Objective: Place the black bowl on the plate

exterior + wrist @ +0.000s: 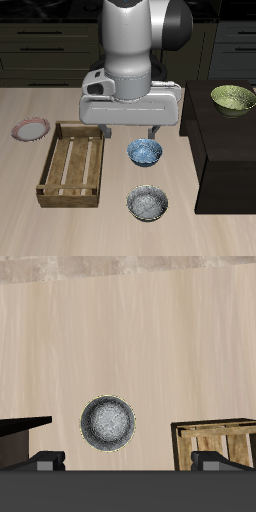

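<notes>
Biggest risk I see: there are two similar bowls set apart in the middle of the exterior frame, and the arm is parked right over the wrong one. The blue bowl (144,152) sits just under the gripper (130,134), while the black bowl (148,203) is lower in the frame, near the table's front edge. Drop straight down from here and you'd probably grab blue. The wrist view does show the black bowl (108,422) though, so a short move toward the front edge should line it up.

Second worry is the carry. The plate (30,129) is at the far left edge of the frame, and the wooden crate (73,165) lies between it and the bowls. A low carry could clip the crate wall. The dark box (228,150) at right, with the yellow-green bowl (233,98) on it, is out of the way.

Pose: arm hangs straight down from the top center, wrist vertical, gripper above table height and touching nothing. Fingers look spread fairly wide and empty, with only the tips (44,461) poking into the wrist view.
</notes>
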